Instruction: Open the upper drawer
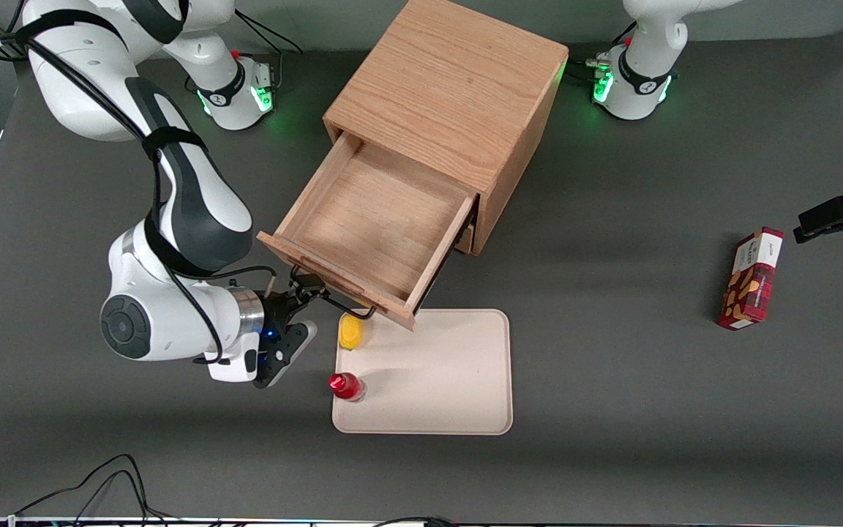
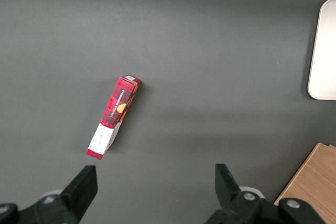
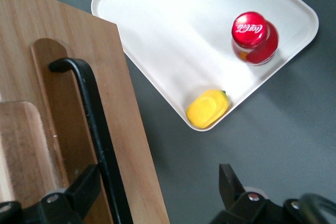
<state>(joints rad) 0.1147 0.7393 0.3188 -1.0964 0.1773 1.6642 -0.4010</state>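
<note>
The upper drawer (image 1: 374,219) of the light oak cabinet (image 1: 451,88) stands pulled far out, its shallow box bare inside. Its thin black wire handle (image 1: 345,307) runs along the drawer front (image 3: 79,103), on the side nearest the front camera. My right gripper (image 1: 303,311) is at the working arm's end of that handle and is open. In the right wrist view the handle (image 3: 97,135) and the edge of the drawer front lie between the spread fingers (image 3: 84,187), the handle close beside one finger; the gripper (image 3: 156,184) holds nothing. The lower drawer is hidden under the upper one.
A cream tray (image 1: 436,380) lies just in front of the open drawer, nearer the front camera. On it stand a red-capped cola bottle (image 1: 346,386) and a yellow lemon-like object (image 1: 350,331), both close to my gripper. A red plaid box (image 1: 752,278) lies toward the parked arm's end.
</note>
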